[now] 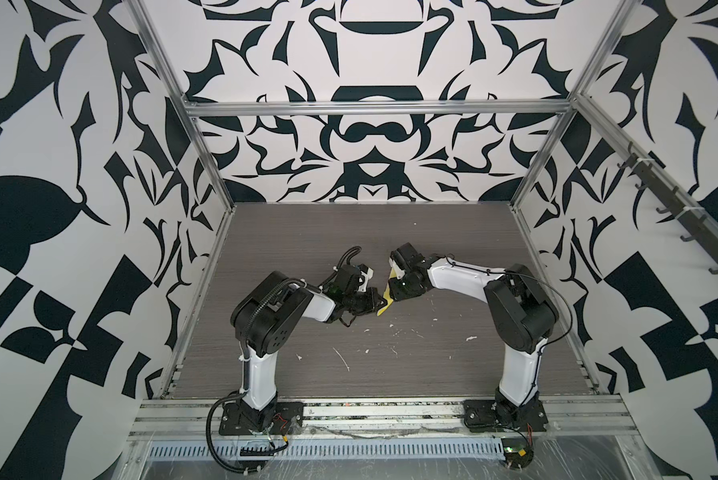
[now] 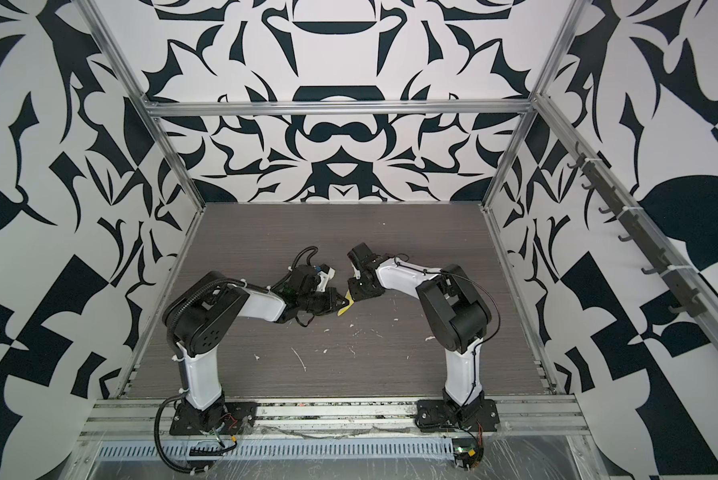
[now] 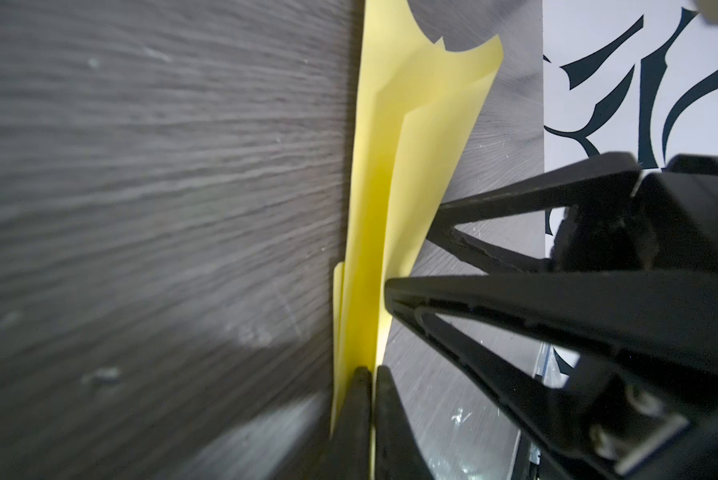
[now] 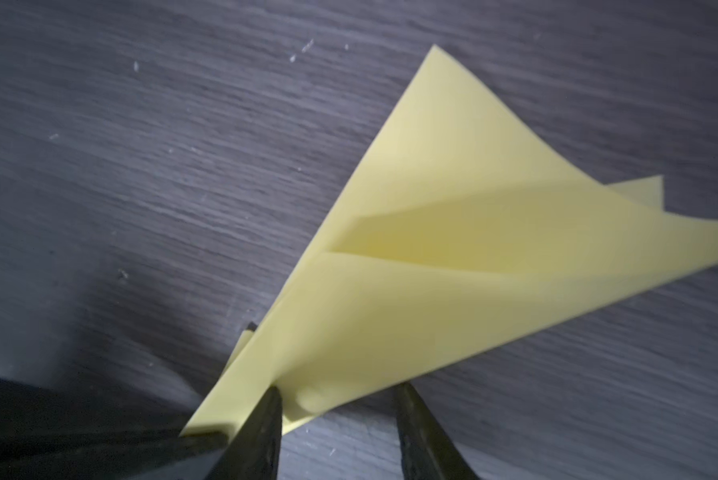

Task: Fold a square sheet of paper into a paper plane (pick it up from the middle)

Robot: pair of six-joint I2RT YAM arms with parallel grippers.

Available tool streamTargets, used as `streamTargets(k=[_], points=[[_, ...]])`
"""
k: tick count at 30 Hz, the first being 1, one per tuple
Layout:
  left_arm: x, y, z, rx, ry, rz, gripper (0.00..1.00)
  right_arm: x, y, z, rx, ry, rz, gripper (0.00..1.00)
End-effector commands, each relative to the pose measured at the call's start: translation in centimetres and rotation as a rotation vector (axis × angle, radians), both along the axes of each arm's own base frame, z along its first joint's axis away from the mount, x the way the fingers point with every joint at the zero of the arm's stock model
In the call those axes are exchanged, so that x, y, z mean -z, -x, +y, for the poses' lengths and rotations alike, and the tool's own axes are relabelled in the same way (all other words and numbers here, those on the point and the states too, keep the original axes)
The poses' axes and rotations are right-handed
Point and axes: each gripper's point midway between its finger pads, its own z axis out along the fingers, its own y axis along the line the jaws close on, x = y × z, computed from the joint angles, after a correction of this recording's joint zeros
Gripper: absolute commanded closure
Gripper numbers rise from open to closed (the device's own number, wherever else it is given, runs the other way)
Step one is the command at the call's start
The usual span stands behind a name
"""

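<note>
Tightly, left pincer [image 3: 372, 372] on paper plane [image 3: 411, 166].

Paper [image 4: 432, 311]: plain pale yellow. Tabletop [image 1: 349, 232]: grey woodgrain, white flecks [image 1: 342, 359] (mostly at 6 o'clock from the paper). Walls [image 1: 266, 62]: white with black swirl pattern. Arms [image 1: 453, 274]: white shells, black joints.

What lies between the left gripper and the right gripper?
Only the folded yellow paper: the left wrist view shows the left gripper pinching its narrow end, with the open right gripper against its side.
</note>
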Motion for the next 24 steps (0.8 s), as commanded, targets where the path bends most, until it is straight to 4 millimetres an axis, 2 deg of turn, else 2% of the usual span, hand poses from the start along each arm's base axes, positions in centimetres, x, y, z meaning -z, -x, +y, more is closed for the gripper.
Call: streamTargets(k=[1, 10, 16, 20, 24], points=[[4.8, 1.5, 3.4, -0.068, -0.175, 0.123, 0.89, 4.8, 3.9, -4.4, 0.033, 0.211, 0.170, 0.53], [1.6, 0.8, 3.0, -0.078, -0.141, 0.071, 0.79, 5.6, 4.6, -4.6, 0.021, 0.259, 0.195, 0.52], [-0.7, 0.5, 4.4, -0.106, -0.167, 0.026, 0.75, 5.9, 4.7, -4.3, 0.014, 0.265, 0.203, 0.51], [-3.4, 0.2, 4.6, -0.115, -0.127, -0.024, 0.75, 6.0, 4.8, -4.2, 0.017, 0.266, 0.210, 0.49], [-5.4, 0.1, 3.4, -0.090, -0.062, -0.038, 0.82, 5.9, 4.8, -3.9, 0.019, 0.247, 0.210, 0.46]])
